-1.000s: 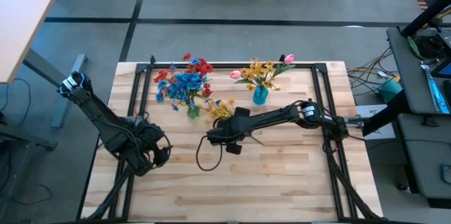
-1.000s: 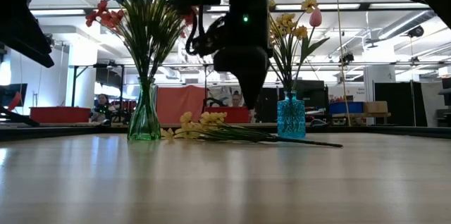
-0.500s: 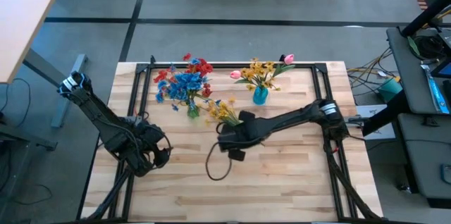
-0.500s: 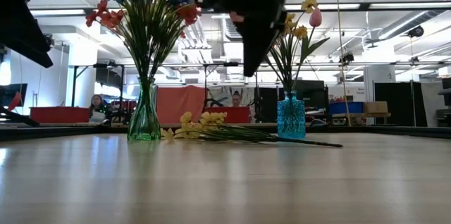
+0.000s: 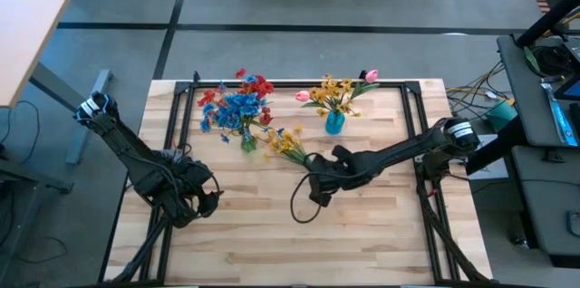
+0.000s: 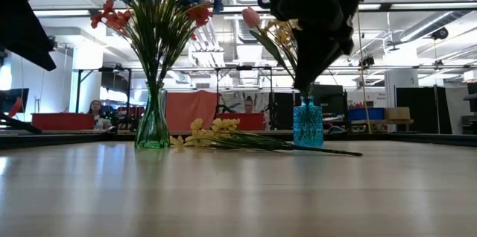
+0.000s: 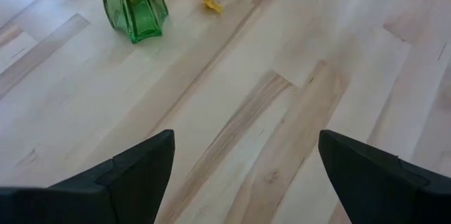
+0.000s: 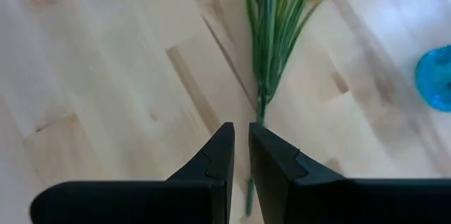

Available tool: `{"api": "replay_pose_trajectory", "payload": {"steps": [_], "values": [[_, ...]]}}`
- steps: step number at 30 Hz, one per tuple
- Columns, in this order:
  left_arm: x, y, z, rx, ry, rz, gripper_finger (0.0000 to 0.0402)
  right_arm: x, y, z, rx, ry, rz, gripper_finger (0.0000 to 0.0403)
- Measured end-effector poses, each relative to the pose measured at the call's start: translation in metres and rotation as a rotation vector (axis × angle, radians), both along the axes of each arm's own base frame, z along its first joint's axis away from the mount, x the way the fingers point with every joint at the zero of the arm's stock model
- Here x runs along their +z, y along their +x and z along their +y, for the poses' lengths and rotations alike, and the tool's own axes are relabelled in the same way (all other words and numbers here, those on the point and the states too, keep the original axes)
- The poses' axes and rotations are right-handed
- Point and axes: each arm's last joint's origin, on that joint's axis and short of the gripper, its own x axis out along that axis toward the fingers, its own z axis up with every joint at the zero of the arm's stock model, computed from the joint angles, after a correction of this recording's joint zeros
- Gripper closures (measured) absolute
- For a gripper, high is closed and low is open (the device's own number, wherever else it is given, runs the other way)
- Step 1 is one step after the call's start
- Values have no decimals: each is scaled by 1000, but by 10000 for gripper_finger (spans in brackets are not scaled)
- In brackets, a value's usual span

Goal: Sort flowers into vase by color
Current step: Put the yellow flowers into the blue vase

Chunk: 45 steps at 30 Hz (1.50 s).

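A yellow spray (image 5: 285, 141) lies flat on the table between the two vases, its green stems (image 8: 266, 55) running toward my right gripper. The green vase (image 5: 247, 143) holds red and blue sprays. The blue vase (image 5: 334, 123) holds yellow sprays and pink buds. My right gripper (image 5: 314, 182) hovers above the stem ends, well clear of the table in the low view (image 6: 305, 84). Its fingers (image 8: 240, 136) are shut on nothing. My left gripper (image 5: 195, 199) waits open near the table's left edge, above bare wood (image 7: 239, 153).
A black frame (image 5: 299, 83) runs along the table's far edge and down both sides. A loop of cable (image 5: 304, 208) hangs from the right arm over the middle of the table. Bare wood (image 5: 299, 243) fills the near half.
My right gripper has drawn back from the yellow spray toward the table's right edge and risen. The spray has stayed flat on the table. In the low view the arm now covers some of the flowers in the blue vase.
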Motion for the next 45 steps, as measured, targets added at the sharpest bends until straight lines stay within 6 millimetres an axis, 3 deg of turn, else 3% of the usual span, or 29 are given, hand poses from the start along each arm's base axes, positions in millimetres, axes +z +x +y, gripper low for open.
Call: {"api": "replay_pose_trajectory", "payload": {"steps": [7, 16, 21, 27, 32, 36, 40, 45], "values": [[0, 1, -1, 0, -7, -6, 66, -9, 1, 0, 26, 24, -79, 340], [0, 1, -1, 0, -12, -10, 66, -33, 24, 4, 191, -36, -136, 197], [0, 1, -1, 0, -14, -12, 66, -53, 35, -12, 146, -44, -120, 133], [0, 1, -1, 0, -15, -13, 66, -72, 40, -37, -13, -106, -91, 101], [0, 1, -1, 0, -17, -15, 66, -82, 43, -49, -50, -111, -71, 108], [0, 1, -1, 0, -17, -15, 66, -95, 45, -56, -62, -95, -40, 139], [1, 1, -2, 0, -18, -17, 66, -109, 46, -62, -56, -22, -5, 198], [1, 2, -2, 0, -18, -18, 66, -116, 47, -64, -46, 41, 13, 314]]}}
